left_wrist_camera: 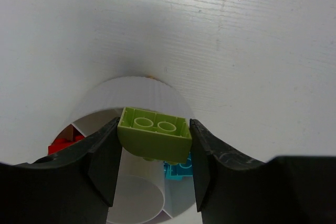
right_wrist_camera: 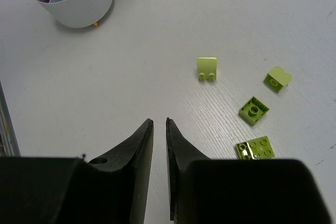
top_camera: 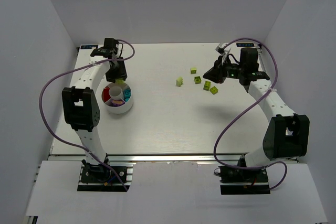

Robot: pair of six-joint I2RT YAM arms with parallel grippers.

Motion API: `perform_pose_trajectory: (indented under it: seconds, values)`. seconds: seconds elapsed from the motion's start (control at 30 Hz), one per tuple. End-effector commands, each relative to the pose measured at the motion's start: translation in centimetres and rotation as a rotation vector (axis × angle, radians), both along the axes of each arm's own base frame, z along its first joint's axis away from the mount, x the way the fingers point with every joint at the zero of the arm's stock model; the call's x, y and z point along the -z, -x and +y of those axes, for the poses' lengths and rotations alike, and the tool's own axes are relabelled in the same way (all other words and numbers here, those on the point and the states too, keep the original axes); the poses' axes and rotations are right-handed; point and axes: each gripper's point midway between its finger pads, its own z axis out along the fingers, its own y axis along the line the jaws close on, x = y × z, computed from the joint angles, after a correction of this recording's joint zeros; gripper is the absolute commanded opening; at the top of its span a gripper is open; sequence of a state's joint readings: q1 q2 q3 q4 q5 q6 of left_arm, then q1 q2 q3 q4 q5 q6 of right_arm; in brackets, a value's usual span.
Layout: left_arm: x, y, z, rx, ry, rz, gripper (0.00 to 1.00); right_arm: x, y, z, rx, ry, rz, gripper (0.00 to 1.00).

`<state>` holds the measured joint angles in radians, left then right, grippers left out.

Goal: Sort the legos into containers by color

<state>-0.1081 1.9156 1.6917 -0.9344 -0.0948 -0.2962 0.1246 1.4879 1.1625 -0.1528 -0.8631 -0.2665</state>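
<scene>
My left gripper (top_camera: 120, 79) (left_wrist_camera: 154, 124) is shut on a lime brick (left_wrist_camera: 155, 139) and holds it just above the round white divided dish (top_camera: 118, 109) (left_wrist_camera: 131, 94). Under the brick, one compartment holds a teal brick (left_wrist_camera: 178, 169) and another holds a red brick (left_wrist_camera: 62, 145). Several lime bricks lie loose on the table at the right, among them one (top_camera: 179, 81) (right_wrist_camera: 207, 68) nearest the middle and a flat one (right_wrist_camera: 254, 147). My right gripper (top_camera: 212, 72) (right_wrist_camera: 159, 122) is shut and empty, hovering near these bricks. The dish also shows far off in the right wrist view (right_wrist_camera: 79, 4).
White walls enclose the table on three sides. Purple cables loop from both arms. The left arm's elbow (top_camera: 80, 107) stands just left of the dish. A metal rail (top_camera: 168, 157) runs along the near edge.
</scene>
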Motion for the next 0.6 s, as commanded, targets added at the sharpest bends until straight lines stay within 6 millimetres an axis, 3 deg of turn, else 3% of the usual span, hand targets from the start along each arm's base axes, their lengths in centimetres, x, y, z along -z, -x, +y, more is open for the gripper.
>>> perform_pose_trajectory:
  seconds: [0.0,0.27,0.4,0.57]
  values:
    - [-1.2,-0.5,0.8,-0.008,-0.018,-0.041,0.46,-1.4,-0.2,-0.4,0.007,-0.003,-0.070,0.22]
    - [-0.1,-0.1,1.4,-0.034,-0.039,-0.012,0.56,-1.5,-0.5,-0.9,0.019,0.001,-0.077,0.28]
    - [0.0,0.4,1.4,-0.044,-0.035,-0.005,0.57,-1.6,-0.6,-1.0,0.023,0.003,-0.080,0.30]
    - [-2.0,0.5,1.4,-0.053,-0.023,-0.070,0.57,-1.4,-0.6,-1.0,0.023,0.003,-0.076,0.31]
